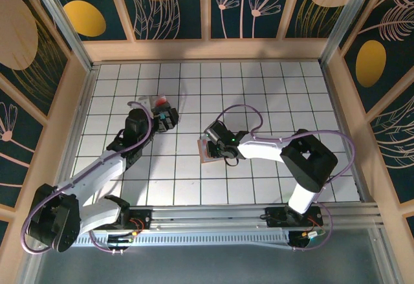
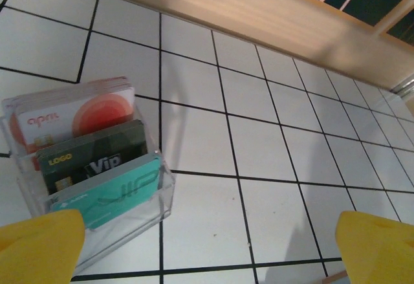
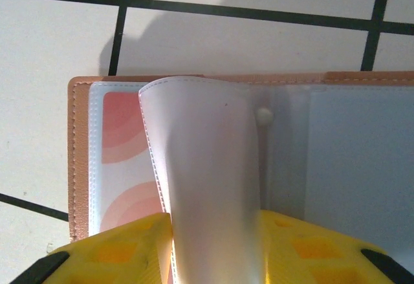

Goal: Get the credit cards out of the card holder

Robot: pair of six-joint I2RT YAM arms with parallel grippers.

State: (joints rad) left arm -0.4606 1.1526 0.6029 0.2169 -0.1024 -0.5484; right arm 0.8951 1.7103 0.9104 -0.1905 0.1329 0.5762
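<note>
The tan card holder point(image 3: 77, 161) lies open on the white tiles, also seen as a small brown patch point(image 1: 206, 151) at mid-table. A credit card point(image 3: 119, 167) with red-orange arcs sits inside its left clear pocket. A translucent pocket leaf point(image 3: 200, 154) bows upward between the yellow fingers point(image 3: 110, 255) of my right gripper point(image 3: 213, 248), which press on both its sides. My right gripper point(image 1: 218, 143) hovers right over the holder. My left gripper point(image 2: 210, 251) stands wide open above bare tile, with nothing between its fingers point(image 2: 39, 245).
A clear plastic box point(image 2: 90, 167) holding a red-and-white, a dark green and a teal card stands just beyond my left gripper point(image 1: 167, 117). The wooden back wall point(image 2: 259, 12) runs beyond it. Wooden walls enclose the tiled table point(image 1: 278, 90).
</note>
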